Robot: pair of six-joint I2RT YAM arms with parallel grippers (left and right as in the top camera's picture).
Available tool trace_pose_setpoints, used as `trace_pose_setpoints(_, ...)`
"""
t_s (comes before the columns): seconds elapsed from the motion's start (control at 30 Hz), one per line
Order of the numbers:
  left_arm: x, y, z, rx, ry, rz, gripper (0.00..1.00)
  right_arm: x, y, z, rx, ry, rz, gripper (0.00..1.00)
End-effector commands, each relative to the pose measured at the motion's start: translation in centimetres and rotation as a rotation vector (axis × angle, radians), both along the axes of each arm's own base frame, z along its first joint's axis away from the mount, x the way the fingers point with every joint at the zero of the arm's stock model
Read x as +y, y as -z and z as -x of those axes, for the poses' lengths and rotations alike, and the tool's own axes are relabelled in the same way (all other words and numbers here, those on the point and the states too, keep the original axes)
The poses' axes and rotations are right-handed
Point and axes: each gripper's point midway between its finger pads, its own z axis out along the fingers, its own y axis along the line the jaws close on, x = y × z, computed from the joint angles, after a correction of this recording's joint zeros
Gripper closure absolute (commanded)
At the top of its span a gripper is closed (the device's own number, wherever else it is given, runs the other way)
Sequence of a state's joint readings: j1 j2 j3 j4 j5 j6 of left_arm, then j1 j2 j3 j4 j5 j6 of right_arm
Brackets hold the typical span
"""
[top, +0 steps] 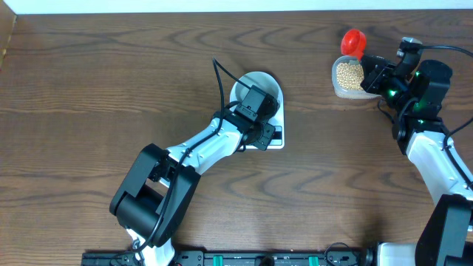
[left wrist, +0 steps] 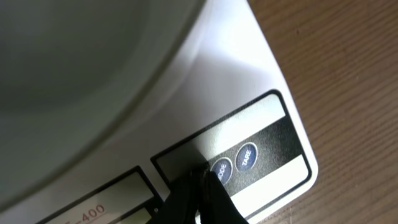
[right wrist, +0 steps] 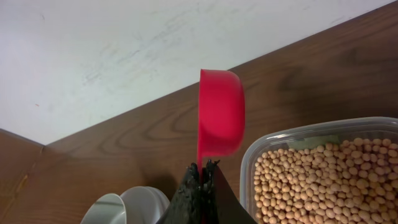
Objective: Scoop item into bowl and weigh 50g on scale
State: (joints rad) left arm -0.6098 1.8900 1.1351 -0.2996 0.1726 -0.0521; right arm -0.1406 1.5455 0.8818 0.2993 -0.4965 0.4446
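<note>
From overhead, the left arm reaches across the brown table (top: pixel 111 81) to the scale (top: pixel 278 142), and its wrist covers most of it. Only the lower right corner of the scale and part of the bowl (top: pixel 248 80) sitting on top of it can be seen. The left claw (top: pixel 266 131) is over the front strip of the scale, though this view does not show how its jaws stand. At far right the right claw (top: pixel 366 63) holds a red scoop (top: pixel 353 42) just behind a clear tub (top: pixel 334 80) filled with the beans (top: pixel 349 72). The left wrist view shows what the arm hides from above. The bowl (left wrist: pixel 81 62) is a pale blur filling the upper left, resting on the scale (left wrist: pixel 233 84). On the dark strip, the left claw (left wrist: pixel 199 190) has its jaws pressed together on nothing, with its tip at the left round button (left wrist: pixel 222 168), which sits beside a second button (left wrist: pixel 247 155). Whether the tip touches the button cannot be told. The right wrist view shows the grip that looks tiny from overhead. The right claw (right wrist: pixel 202 183) is clamped on the handle of the red scoop (right wrist: pixel 221 112), whose cup stands on edge and faces away, so its inside is hidden. The tub (right wrist: pixel 311 132) lies just to the right with the beans (right wrist: pixel 323 180) heaped in it. What looks to be the white bowl on the scale sits at the lower left.
</note>
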Motion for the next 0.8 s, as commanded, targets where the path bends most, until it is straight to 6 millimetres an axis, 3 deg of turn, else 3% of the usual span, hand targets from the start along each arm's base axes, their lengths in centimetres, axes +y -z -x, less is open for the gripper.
trace_pose_setpoints(0.0,1.24,1.93,0.55,0.036,-0.020,-0.076,0.93,0.03,-0.85,-0.35,-0.015,0.007,-0.004,0.99)
trace_pose_setpoints(0.77,1.34,2.84,0.92,0.070,-0.028,-0.066,0.93,0.05,-0.83,-0.34,-0.014,0.006,-0.004,0.99)
